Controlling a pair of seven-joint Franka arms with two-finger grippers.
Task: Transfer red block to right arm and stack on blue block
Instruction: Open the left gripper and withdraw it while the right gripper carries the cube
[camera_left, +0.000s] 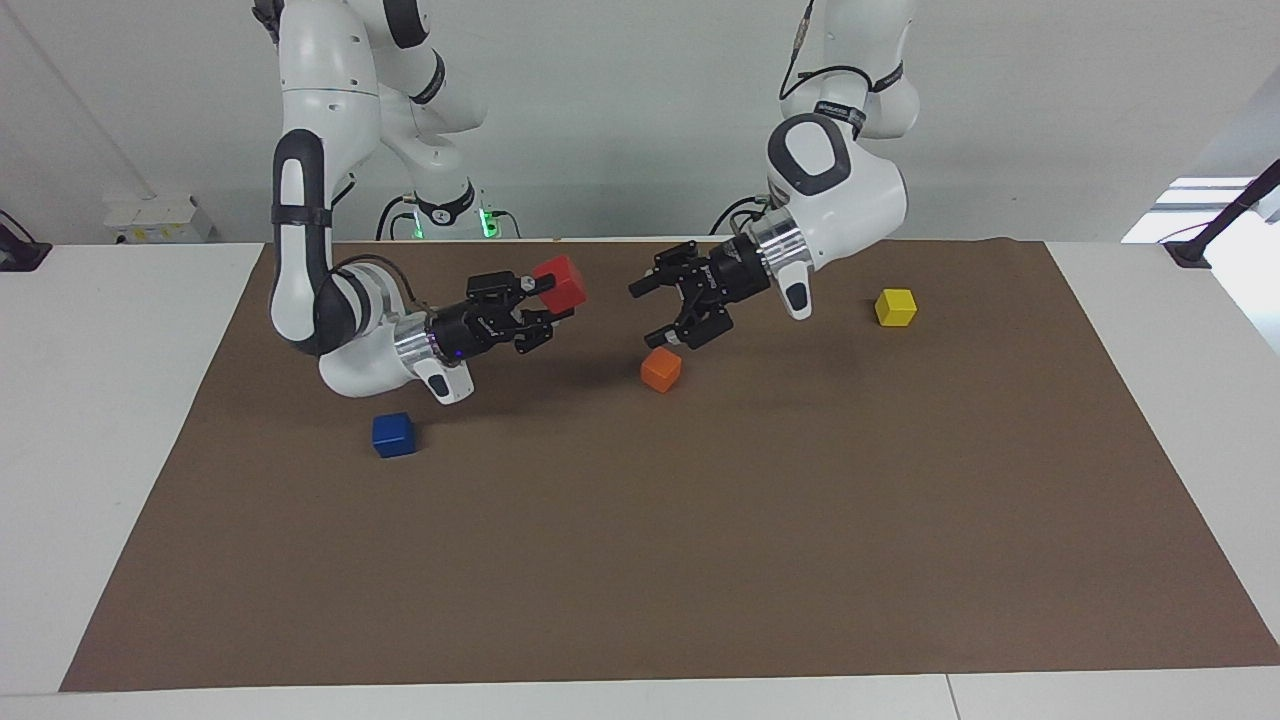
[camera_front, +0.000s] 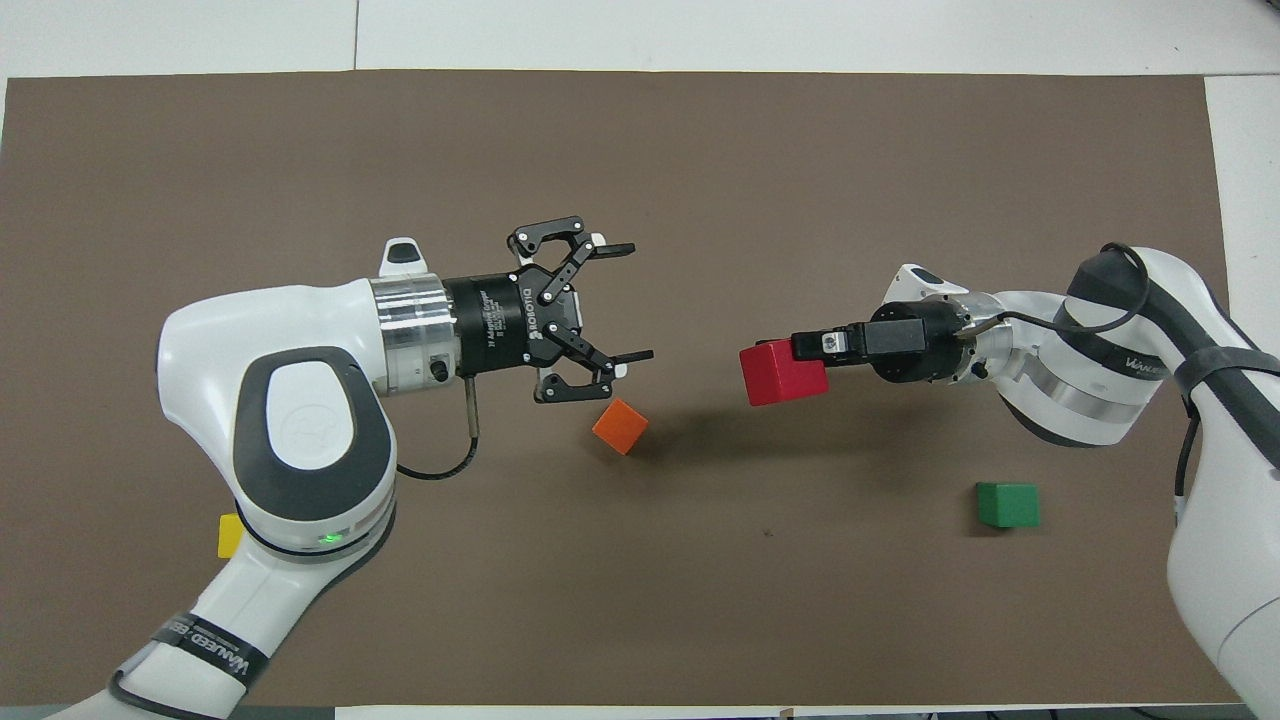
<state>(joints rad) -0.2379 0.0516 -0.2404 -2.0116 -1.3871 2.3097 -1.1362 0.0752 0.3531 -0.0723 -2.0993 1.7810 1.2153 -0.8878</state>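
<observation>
My right gripper (camera_left: 548, 300) is shut on the red block (camera_left: 562, 280) and holds it in the air over the brown mat. They also show in the overhead view, the right gripper (camera_front: 800, 355) and the red block (camera_front: 775, 378). My left gripper (camera_left: 645, 312) (camera_front: 635, 300) is open and empty. It faces the red block with a gap between them and hangs over the mat beside the orange cube. The blue block (camera_left: 393, 434) lies on the mat toward the right arm's end. In the overhead view it is hidden under the right arm.
An orange cube (camera_left: 660, 370) (camera_front: 620, 426) lies mid-mat, nearer to the robots than the blue block. A yellow cube (camera_left: 895, 307) (camera_front: 230, 535) lies toward the left arm's end. A dark green cube (camera_front: 1007, 505) lies toward the right arm's end. All rest on the brown mat (camera_left: 700, 560).
</observation>
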